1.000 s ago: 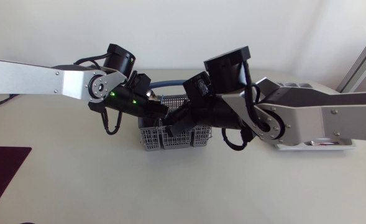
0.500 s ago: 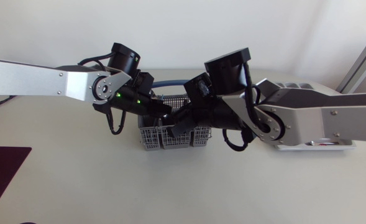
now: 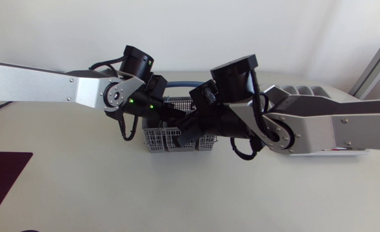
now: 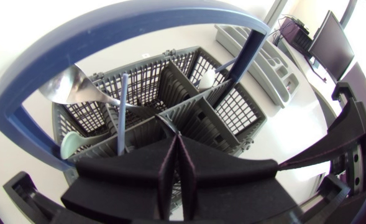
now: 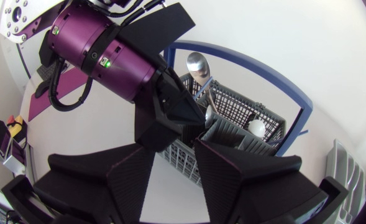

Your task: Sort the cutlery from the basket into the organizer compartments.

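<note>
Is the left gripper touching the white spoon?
Apart. Left wrist view shows the white spoon in the basket's far compartment, well ahead of the left gripper.

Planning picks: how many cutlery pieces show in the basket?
4: a metal spoon, a blue handle and a pale green piece at one end, a white piece opposite. Others may be hidden.

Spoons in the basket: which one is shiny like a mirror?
The metal spoon sticking up above the rim of the basket. The pale green spoon and the white spoon are dull, not shiny.
</note>
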`<move>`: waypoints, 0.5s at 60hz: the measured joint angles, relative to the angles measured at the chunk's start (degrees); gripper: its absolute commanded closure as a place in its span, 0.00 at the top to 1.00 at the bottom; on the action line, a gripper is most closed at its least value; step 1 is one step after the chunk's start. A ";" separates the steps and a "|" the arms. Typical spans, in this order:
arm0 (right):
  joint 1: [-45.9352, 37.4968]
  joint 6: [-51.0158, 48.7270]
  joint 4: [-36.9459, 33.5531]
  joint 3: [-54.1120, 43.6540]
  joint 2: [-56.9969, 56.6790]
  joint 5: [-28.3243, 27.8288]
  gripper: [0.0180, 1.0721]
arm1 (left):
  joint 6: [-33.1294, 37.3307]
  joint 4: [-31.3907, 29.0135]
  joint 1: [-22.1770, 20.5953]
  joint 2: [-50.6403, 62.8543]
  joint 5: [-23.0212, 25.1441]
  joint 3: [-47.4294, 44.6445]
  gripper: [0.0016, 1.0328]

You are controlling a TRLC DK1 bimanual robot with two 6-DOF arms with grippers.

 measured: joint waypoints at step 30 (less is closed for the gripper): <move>0.90 0.00 0.85 -0.28 0.00 0.42 0.46 | -0.02 2.12 0.48 -0.98 -0.66 -2.16 0.23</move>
